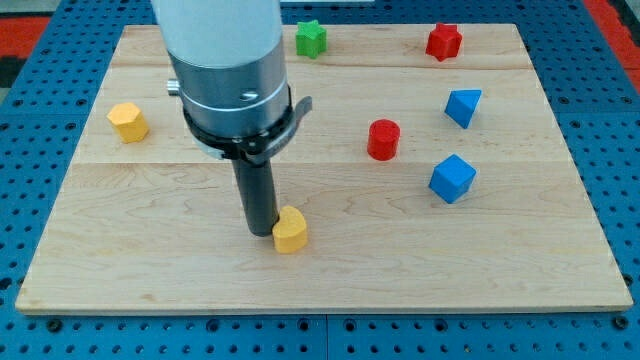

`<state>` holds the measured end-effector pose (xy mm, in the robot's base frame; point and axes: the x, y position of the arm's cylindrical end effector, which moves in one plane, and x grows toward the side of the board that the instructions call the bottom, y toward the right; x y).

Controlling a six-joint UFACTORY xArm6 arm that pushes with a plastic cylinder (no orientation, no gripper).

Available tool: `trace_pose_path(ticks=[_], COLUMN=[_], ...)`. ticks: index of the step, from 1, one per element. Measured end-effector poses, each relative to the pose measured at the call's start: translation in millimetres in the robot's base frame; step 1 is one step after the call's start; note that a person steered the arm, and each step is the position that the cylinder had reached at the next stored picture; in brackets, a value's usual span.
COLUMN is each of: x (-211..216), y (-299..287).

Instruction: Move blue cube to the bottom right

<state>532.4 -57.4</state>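
Inspection finds my tip [261, 232] resting on the tabletop [150, 270] left of centre, touching or just beside the left face of a yellow heart-shaped block [290, 231]. The arm carries no fingers, only a rod, so no released or clenched state applies. The task's object, the blue cube [452, 178], sits in the right half of the board, well apart from my tip, with the bottom right corner lying below it and to the view's right. A blue triangular block [462, 106] stands above it, a red cylinder [383, 139] to its upper left; a red star [443, 41], green star [311, 38] and yellow hexagonal block [128, 121] lie further off. Judgement: the approach is not yet made. To do it well, my tip should leave the yellow heart block without dragging it, pass below the red cylinder, and arrive at the cube's upper-left side, so one diagonal push carries it down and rightward. Contact should be centred on the cube's face, since an off-centre push would likely spin it aside. The push should stop short of the board edge.
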Motion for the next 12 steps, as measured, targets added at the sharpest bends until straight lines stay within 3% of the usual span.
trace_pose_path(ticks=[3,4,7,8,10,12], x=[12.5,-6.8,-47.2,-60.5,-67.5,-73.9], y=[4.5,-22.3,-21.0,-3.3,108.7,163.5])
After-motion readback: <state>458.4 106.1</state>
